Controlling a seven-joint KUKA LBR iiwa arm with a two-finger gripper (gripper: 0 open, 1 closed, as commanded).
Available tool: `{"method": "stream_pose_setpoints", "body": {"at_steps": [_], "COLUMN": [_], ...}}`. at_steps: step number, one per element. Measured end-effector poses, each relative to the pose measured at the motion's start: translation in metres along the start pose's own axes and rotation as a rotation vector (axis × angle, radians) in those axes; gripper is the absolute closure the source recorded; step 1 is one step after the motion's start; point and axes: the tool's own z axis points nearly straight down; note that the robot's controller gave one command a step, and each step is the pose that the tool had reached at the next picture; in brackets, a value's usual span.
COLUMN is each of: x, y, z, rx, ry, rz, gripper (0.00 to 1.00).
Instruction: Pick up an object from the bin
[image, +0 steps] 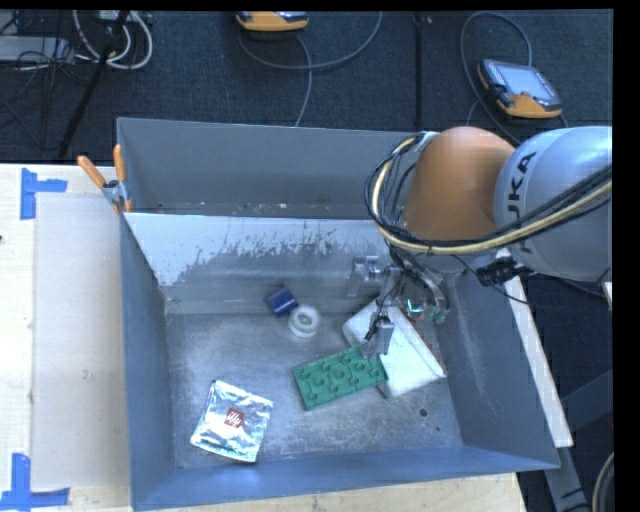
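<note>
My gripper (383, 328) hangs low in the right half of the bin, under the orange cover on the wrist. Its tip is down at the upper left corner of a white folded pad (412, 362) that lies against the right wall. A green studded building plate (340, 378) lies flat just left of the pad, and its right end touches the pad right below the gripper. Whether anything is held is hidden by the gripper body.
A small clear tape roll (304, 321) and a little blue block (281, 300) lie left of the gripper near the back wall. A silver foil packet with a red mark (233, 421) lies at the front left. The arm covers the bin's right rear corner.
</note>
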Motion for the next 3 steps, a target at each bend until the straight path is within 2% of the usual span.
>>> {"method": "stream_pose_setpoints", "body": {"at_steps": [1,2,3], "x": [0.046,0.044,0.060], "y": [0.000,0.001,0.002], "z": [0.087,0.082,-0.076], "rx": [-0.003,-0.004,0.001], "ry": [-0.006,-0.007,-0.015], "rz": [0.035,0.034,-0.128], "gripper": [0.00,1.00,1.00]}}
